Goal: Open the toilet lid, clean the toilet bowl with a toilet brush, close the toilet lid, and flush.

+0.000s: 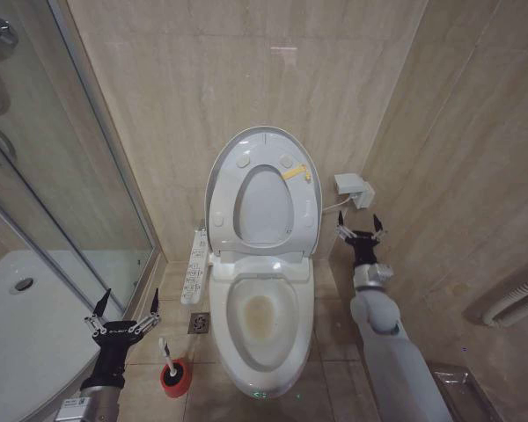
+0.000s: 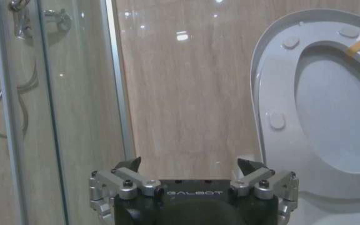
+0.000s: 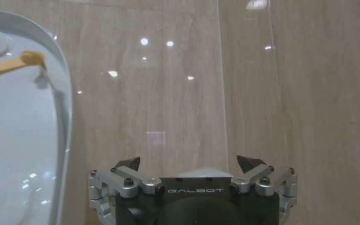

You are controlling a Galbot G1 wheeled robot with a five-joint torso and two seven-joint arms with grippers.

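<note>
The toilet lid (image 1: 264,204) stands upright against the back wall, and the ring seat (image 1: 304,207) with its yellow tag is raised against it. Below them the toilet bowl (image 1: 231,303) lies uncovered, its hollow stained yellowish. The toilet brush (image 1: 167,350) stands in a red cup (image 1: 177,376) on the floor to the left of the bowl. My left gripper (image 1: 130,297) is open, just left of the brush and above it, holding nothing; in its wrist view this gripper (image 2: 189,164) faces the wall beside the lid (image 2: 339,122). My right gripper (image 1: 358,220) is open and empty, to the right of the lid (image 3: 17,140).
A glass shower door (image 1: 62,176) and white shower tray (image 1: 26,325) close off the left. A control panel (image 1: 194,264) hangs on the toilet's left side, with a floor drain (image 1: 199,323) below it. A white wall box (image 1: 354,189) sits above my right gripper. The tiled wall is close on the right.
</note>
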